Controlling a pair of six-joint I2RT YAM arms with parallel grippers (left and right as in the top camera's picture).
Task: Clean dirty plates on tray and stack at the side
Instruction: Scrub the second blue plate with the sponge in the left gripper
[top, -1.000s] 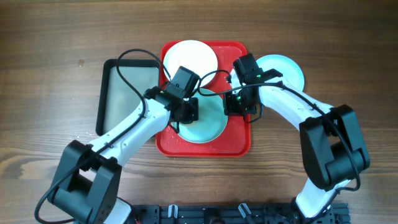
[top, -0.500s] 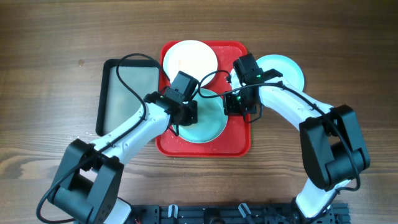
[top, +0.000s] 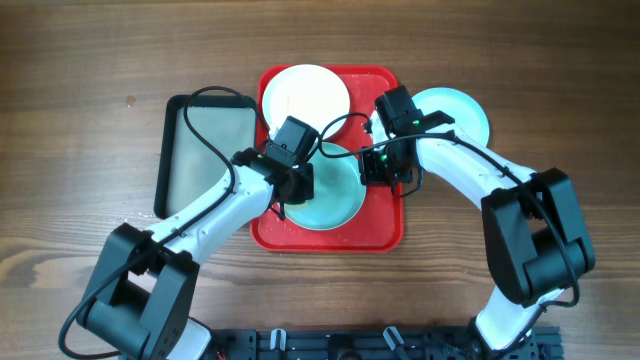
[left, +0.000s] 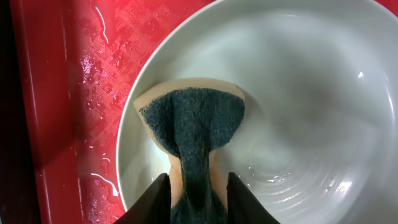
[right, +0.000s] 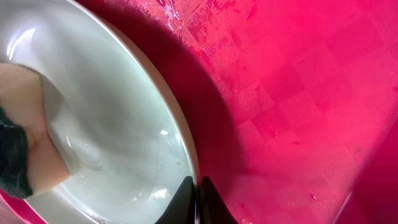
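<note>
Left end effector (left: 198, 194) part open around sponge (left: 193, 118), dark scrub face toward camera, sponge pressed inside turquoise plate (left: 311, 93). Plate sits on wet red tray (left: 74, 93), robot-side half. Right end effector (right: 198, 198) pinched on same plate's rim. White plate (top: 305, 92) at tray's far end. Second turquoise plate (top: 462, 110) on bench (top: 80, 80), just right of tray. Dark tray (top: 205, 150) left of red tray.

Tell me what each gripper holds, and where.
Left gripper: nothing yet, open around orange, green-faced sponge's narrow end; right gripper: round light turquoise plate, by its rim.
</note>
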